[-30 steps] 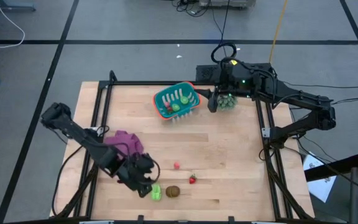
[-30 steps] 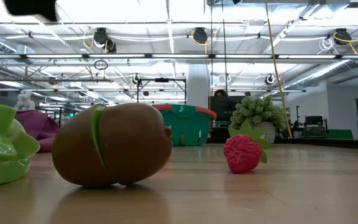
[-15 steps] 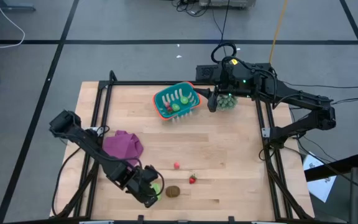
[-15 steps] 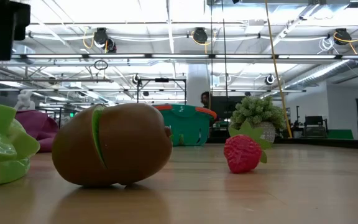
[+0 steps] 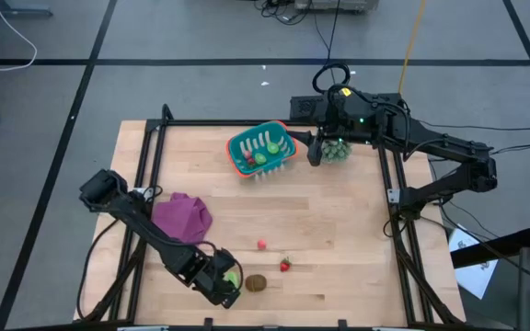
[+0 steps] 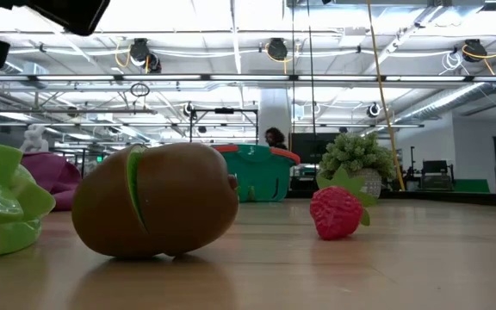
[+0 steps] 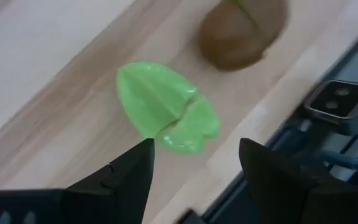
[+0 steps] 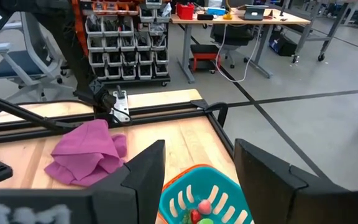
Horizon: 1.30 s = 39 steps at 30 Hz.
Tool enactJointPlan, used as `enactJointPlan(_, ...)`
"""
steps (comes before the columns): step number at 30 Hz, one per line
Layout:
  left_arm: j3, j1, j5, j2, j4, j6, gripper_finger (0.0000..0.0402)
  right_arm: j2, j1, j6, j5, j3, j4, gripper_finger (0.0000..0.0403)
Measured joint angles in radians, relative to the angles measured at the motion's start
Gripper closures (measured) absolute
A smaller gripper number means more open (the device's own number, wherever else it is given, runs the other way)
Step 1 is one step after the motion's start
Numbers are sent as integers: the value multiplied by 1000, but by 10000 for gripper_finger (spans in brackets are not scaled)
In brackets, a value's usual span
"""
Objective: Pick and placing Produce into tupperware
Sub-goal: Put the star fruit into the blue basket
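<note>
straddling the green fruit (image 7: 168, 107), the left gripper (image 7: 194, 163) has jaws open and empty; lower squarely, probably clear of the kiwi (image 7: 241, 31), then close.

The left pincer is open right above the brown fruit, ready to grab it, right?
Not quite. The left pincer is open, but it is above the light green fruit, not the brown fruit, which lies just beyond. The left wrist view shows this.
</note>
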<state>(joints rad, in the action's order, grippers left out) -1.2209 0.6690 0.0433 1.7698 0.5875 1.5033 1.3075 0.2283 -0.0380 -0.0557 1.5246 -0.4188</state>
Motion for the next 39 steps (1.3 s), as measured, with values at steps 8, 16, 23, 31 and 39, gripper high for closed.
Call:
enactJointPlan(8, -1, -2, 3, 17, 0, 65, 163, 0, 0, 0, 0, 0, -23, 220)
enactJointPlan(16, 0, -15, -28, 64, -7, 77, 163, 0, -1, 0, 0, 0, -21, 220)
enactJointPlan(23, 0, -33, -40, 69, -17, 63, 163, 0, -1, 0, 4, 0, -21, 220)
enactJointPlan(31, 0, -35, -45, 69, -18, 62, 163, 0, -1, 0, 4, 0, -21, 220)
enactJointPlan(39, 0, -40, -44, 69, -38, 36, 163, 0, -1, 0, 4, 0, -20, 220)
